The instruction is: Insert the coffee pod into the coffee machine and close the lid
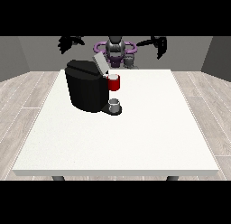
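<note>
Hiding pod: coffee machine (pixel 86 90) | lid (pixel 100 63) up (raised robot hands indistinct)

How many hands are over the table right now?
0. Both hands are raised beside the robot behind the table's far edge: one at the view's left, one at the view's right. Neither is near the coffee machine.

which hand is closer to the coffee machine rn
The robot's right hand, at the view's left, is nearer: it is raised just above and behind the coffee machine. The hand at the view's right is raised well off to the machine's far side.
</note>
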Motion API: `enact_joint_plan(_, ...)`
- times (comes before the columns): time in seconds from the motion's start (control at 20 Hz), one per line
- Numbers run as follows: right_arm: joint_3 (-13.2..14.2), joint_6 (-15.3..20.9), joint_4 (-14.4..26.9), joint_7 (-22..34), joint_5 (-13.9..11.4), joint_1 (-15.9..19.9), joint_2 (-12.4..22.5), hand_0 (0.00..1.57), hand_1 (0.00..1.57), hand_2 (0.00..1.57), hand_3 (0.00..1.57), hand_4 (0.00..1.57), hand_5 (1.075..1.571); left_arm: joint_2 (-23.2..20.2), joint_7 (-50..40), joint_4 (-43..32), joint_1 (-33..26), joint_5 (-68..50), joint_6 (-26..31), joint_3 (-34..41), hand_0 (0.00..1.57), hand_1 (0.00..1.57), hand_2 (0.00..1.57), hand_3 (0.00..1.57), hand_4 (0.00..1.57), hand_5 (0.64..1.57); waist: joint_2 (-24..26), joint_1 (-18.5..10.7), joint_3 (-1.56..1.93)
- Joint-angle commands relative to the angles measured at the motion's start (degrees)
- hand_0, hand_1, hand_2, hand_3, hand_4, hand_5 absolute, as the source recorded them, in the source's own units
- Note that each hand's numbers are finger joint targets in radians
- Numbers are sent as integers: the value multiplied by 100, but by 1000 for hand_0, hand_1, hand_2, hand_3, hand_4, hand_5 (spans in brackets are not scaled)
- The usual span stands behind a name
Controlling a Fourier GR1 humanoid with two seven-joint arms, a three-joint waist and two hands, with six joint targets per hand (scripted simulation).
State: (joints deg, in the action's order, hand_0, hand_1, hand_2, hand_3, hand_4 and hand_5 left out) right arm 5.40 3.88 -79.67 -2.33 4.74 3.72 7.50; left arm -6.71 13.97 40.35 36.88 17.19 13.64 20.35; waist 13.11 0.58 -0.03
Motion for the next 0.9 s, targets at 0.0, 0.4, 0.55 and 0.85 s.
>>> enact_joint_plan(0.0, 34, -302, -339, 419, 131, 241, 333, 0, 0, 0, 0, 125, 1571, 34, -241, 154, -299, -275, 263, 63, 0, 0, 0, 0, 0, 1571, 287, -236, 2)
enact_joint_plan(0.4, -341, -481, -557, 189, -68, 579, 207, 0, 0, 0, 0, 0, 1571, 374, -108, 708, -871, -676, 310, 4, 0, 0, 0, 0, 27, 1571, -96, -573, 3)
enact_joint_plan(0.55, -389, -317, -469, 559, -219, 1032, 201, 0, 0, 0, 0, 0, 1571, 631, -187, 1148, -956, -745, 289, -227, 0, 0, 0, 0, 0, 1571, -154, -795, 3)
enact_joint_plan(0.85, -473, -448, -518, 1010, -278, 1376, 232, 0, 0, 0, 0, 0, 1571, 631, -574, 1886, -1542, -1063, 438, -405, 0, 0, 0, 0, 0, 1571, -185, -824, 2)
